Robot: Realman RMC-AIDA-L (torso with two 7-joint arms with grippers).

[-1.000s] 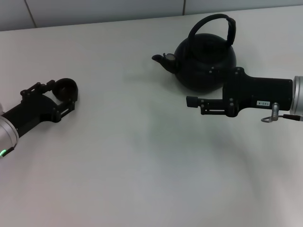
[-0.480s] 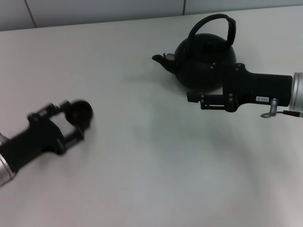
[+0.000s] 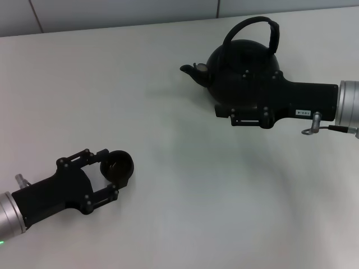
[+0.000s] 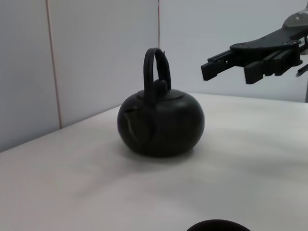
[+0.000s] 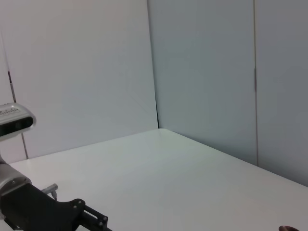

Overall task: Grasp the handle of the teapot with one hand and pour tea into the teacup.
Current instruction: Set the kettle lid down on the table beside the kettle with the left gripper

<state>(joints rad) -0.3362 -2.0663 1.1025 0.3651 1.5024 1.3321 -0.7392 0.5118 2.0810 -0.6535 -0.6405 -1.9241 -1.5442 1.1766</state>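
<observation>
The left claw (image 3: 114, 175), clamped on the teacup (image 3: 117, 165), holds it near the worktop's (image 3: 179, 196) front left. The right claw (image 3: 238, 116), fingers apart, hovers beside the teapot (image 3: 235, 73). Next, I judge, it must rise to the handle (image 3: 273, 35) and close.

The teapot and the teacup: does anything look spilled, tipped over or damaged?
Nothing stands out. The teapot stands upright on the table, its handle raised and free. The teacup sits level in the left claw. The right claw hovers open by the pot. No spill shows.
</observation>
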